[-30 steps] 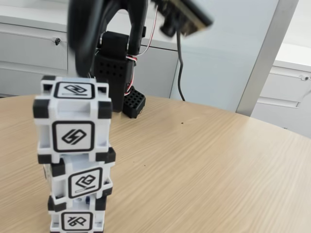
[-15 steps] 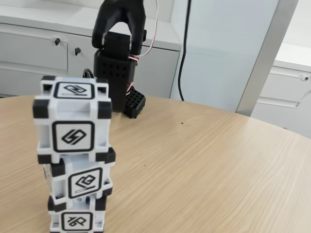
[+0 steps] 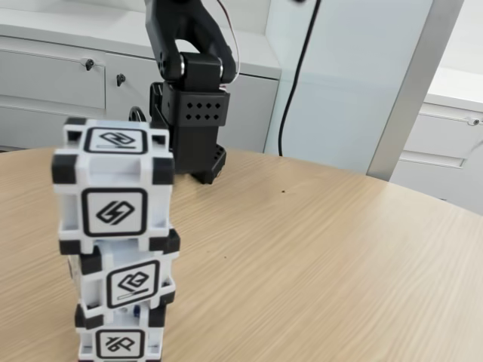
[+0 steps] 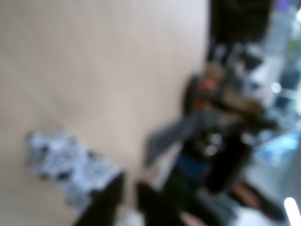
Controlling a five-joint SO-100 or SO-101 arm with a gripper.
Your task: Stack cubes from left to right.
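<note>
Three cubes (image 3: 113, 241) are seen stacked in one tower on the table (image 3: 317, 264) at 8 o'clock in the fixed view, while the pincer's (image 4: 129, 200) opening cannot be told from the blurred wrist view.

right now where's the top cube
In the fixed view the top cube sits at the left, resting on the middle cube of the three-cube stack on the wooden table.
</note>
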